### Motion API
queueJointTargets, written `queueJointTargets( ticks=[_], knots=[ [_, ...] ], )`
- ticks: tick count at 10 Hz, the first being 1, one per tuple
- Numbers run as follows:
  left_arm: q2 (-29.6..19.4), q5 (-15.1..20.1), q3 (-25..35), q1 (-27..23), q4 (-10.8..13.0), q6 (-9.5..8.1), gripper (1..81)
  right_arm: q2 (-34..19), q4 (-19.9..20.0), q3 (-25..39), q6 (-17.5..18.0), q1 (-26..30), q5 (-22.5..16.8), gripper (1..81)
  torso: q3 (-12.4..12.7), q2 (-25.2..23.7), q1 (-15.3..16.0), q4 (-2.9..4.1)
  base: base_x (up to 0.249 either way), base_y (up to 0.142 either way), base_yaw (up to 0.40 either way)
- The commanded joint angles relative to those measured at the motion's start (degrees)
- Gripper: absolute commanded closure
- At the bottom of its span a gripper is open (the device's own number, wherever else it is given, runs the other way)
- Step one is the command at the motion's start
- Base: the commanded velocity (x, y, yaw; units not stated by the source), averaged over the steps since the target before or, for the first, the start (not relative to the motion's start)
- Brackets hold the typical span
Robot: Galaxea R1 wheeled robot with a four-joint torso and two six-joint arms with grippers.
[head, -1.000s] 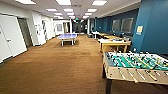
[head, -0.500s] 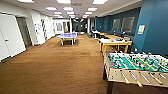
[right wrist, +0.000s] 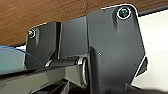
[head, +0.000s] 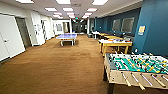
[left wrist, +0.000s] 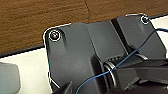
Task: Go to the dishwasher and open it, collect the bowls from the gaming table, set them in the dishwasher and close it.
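Nearest, state of both grippers impossible to tell. Close at right, foosball table (head: 136, 67): risk of clipping its corner while driving, or mistaking it for the target. Beyond, gaming table (head: 115, 44) by the blue wall (head: 155, 30), well apart; farthest, ping-pong table (head: 67, 36).

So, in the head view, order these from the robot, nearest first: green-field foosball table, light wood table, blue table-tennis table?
1. Green-field foosball table, right foreground.
2. Light wood table, right, beyond it.
3. Blue table-tennis table, centre, far back.
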Motion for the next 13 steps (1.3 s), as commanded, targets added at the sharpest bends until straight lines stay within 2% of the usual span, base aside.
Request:
queueJointTargets(
  ticks=[1,13],
  knots=[
    [-0.1,2.7,-0.2,-2.9,-0.1,0.0,1.0,0.2,-0.4,0.1,-0.2,3.1,-2.7,1.0,0.0,0.0,0.0,0.0,0.1,0.0,0.0],
    [-0.1,2.7,-0.2,-2.9,-0.1,0.0,1.0,1.0,-0.3,0.3,-0.1,3.2,-2.7,1.0,0.0,0.0,-0.2,0.0,0.14,0.0,0.0]
  ],
)
